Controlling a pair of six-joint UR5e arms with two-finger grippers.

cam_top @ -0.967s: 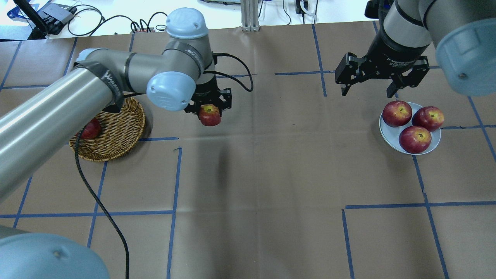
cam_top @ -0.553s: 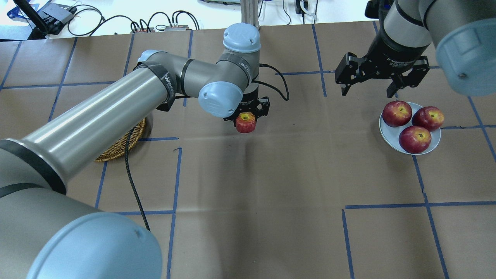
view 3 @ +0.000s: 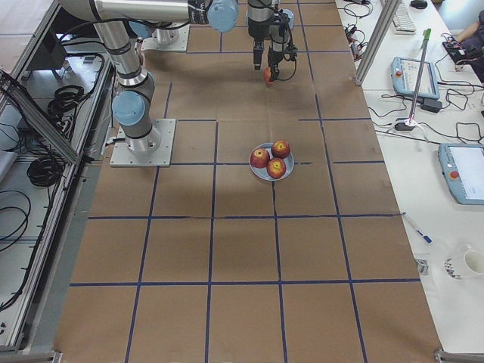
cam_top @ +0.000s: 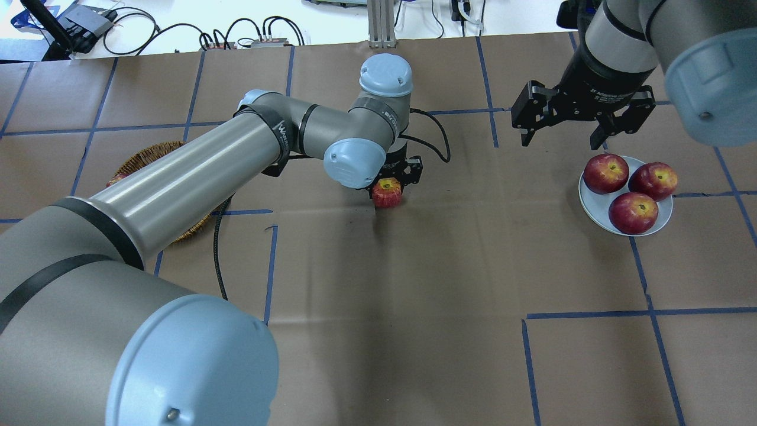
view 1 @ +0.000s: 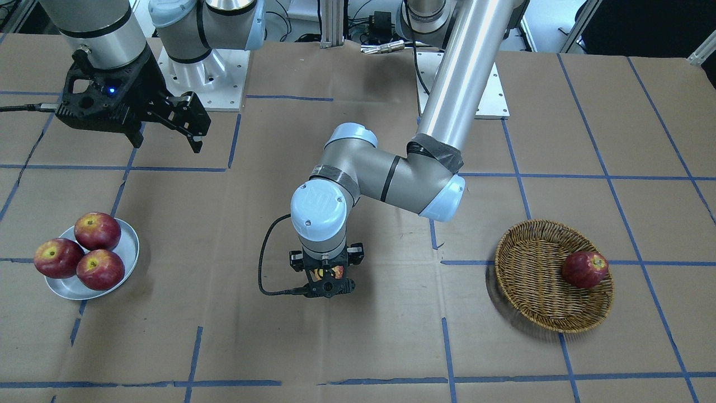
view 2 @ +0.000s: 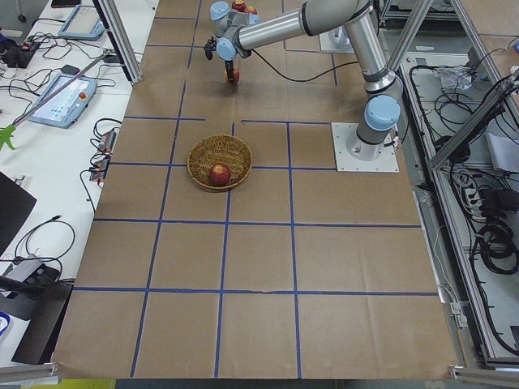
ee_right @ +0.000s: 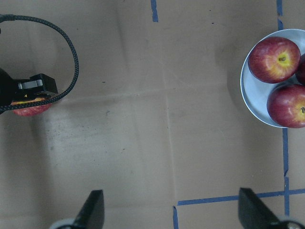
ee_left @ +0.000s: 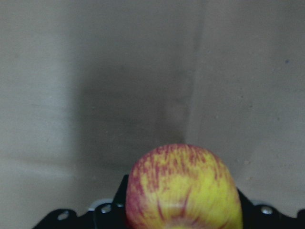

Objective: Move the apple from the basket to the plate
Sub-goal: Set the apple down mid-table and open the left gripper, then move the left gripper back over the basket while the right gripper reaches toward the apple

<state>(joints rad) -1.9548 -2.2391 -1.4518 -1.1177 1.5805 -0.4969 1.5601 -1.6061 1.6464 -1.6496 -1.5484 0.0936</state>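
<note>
My left gripper (cam_top: 391,183) is shut on the apple (cam_top: 387,193), yellow streaked with red, and holds it low over the middle of the table. The apple fills the bottom of the left wrist view (ee_left: 183,188). The wicker basket (view 1: 526,246) is off to that arm's side and holds one dark red apple (view 1: 584,269); in the overhead view the arm mostly hides the basket (cam_top: 148,155). The pale blue plate (cam_top: 596,207) carries three dark red apples (cam_top: 633,212). My right gripper (cam_top: 559,144) is open and empty, hovering just behind the plate.
The table is covered in brown paper with blue tape lines. The left gripper's black cable (cam_top: 216,254) hangs down toward the table. Both arm bases (view 1: 196,73) stand at the robot's edge. Monitors and cables lie beyond the table.
My left arm has carried the apple to the right, from next to the basket to the table's middle, and slightly lower. My right gripper has not moved.
</note>
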